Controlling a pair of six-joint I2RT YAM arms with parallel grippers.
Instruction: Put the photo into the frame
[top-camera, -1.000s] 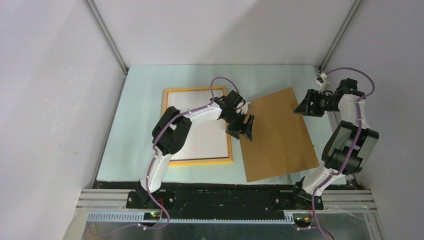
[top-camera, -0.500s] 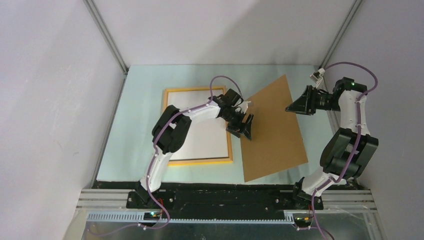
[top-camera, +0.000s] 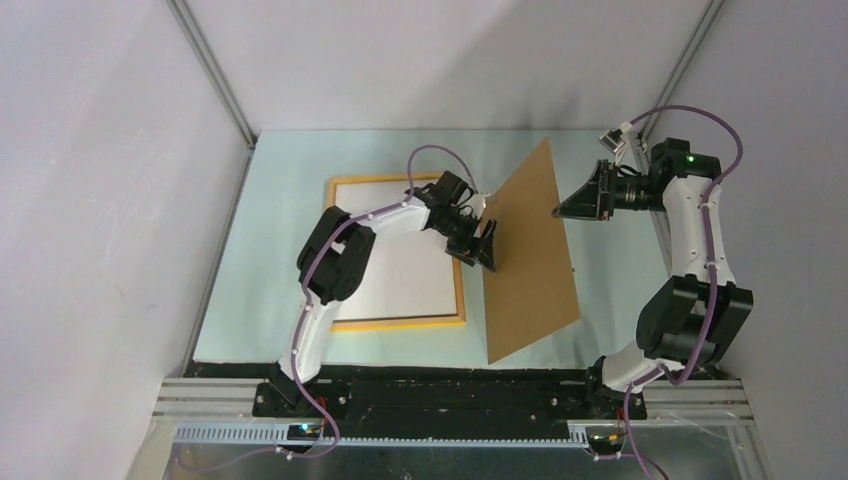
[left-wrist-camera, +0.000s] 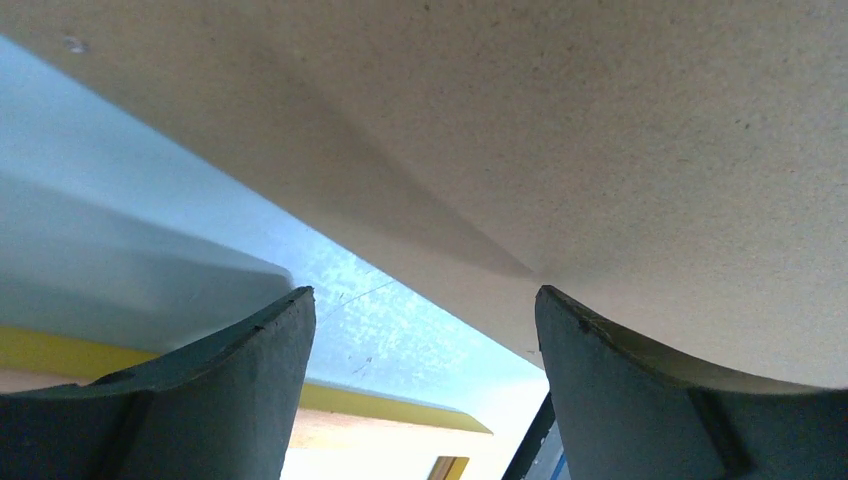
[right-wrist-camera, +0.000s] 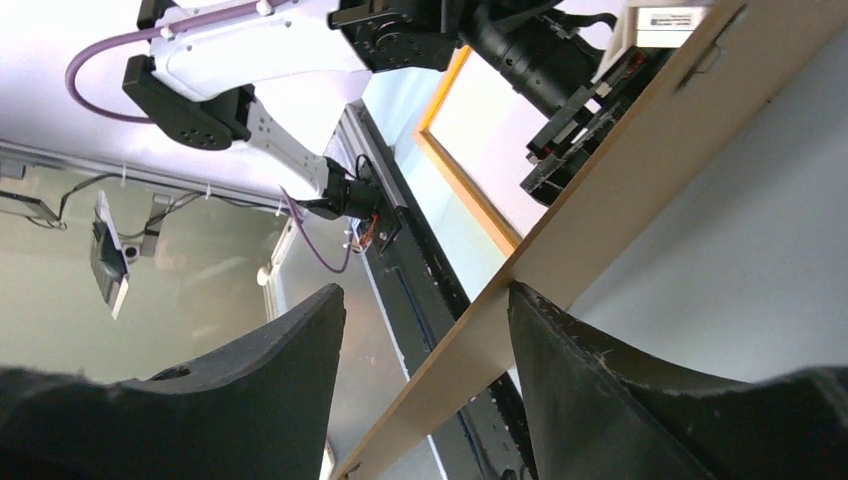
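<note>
The yellow frame (top-camera: 400, 323) lies flat on the table at left. A white sheet (top-camera: 410, 280) fills it; I cannot tell whether this is the photo face down, and no flower print shows. The brown backing board (top-camera: 525, 250) stands tilted steeply on its left edge, just right of the frame. My left gripper (top-camera: 483, 245) is open at the board's left face, which leans away from its fingers (left-wrist-camera: 640, 400). My right gripper (top-camera: 562, 208) is open at the board's raised right edge. That thin edge (right-wrist-camera: 620, 190) crosses between its fingers, against one of them.
A pale blue mat (top-camera: 280, 250) covers the table inside grey walls with metal corner posts. A black rail (top-camera: 450, 395) carrying the arm bases runs along the near edge. In the right wrist view the left arm (right-wrist-camera: 540, 60) shows behind the board.
The board has swung up from nearly flat to steeply tilted, its far right edge rising leftward with the right gripper. The left gripper shifted slightly back and up beside it.
</note>
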